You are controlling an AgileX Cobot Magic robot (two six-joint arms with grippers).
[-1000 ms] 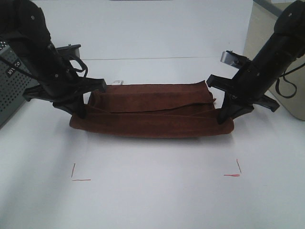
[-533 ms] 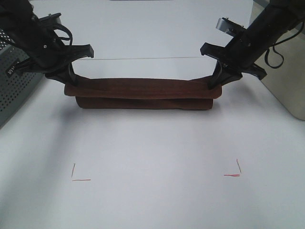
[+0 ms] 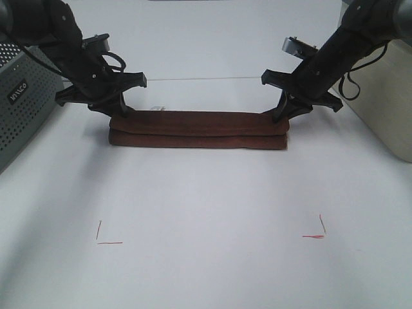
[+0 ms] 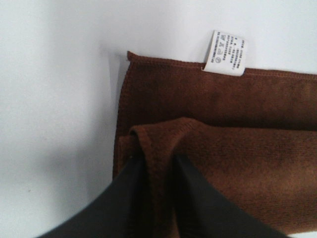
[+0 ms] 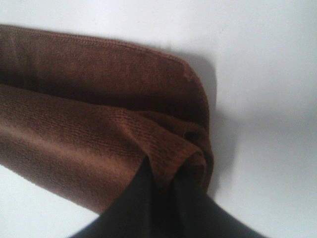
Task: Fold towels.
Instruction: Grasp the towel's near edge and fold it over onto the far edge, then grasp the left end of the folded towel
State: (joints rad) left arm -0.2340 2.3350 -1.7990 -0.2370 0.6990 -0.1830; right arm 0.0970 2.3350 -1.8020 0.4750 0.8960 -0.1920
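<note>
The dark reddish-brown towel (image 3: 196, 129) lies on the white table as a long narrow folded strip, its layers stacked. My left gripper (image 3: 119, 111) is down on the strip's left end. In the left wrist view the fingers (image 4: 157, 163) hold a folded hem of the towel (image 4: 223, 148) between them, with the pale tag (image 4: 225, 53) at the far corner. At the right end sits my right gripper (image 3: 281, 116). Its fingers (image 5: 166, 171) pinch a bunched corner of the towel (image 5: 74, 129).
A grey perforated box (image 3: 19, 96) stands at the left edge, and a beige case (image 3: 386, 96) at the right. Two red corner marks (image 3: 106, 239) (image 3: 315, 233) are drawn on the table nearer the front.
Both grippers carried the towel's front edge up and back over to the far edge, then came down. The towel went from a loose wide fold to a flat narrow strip.
</note>
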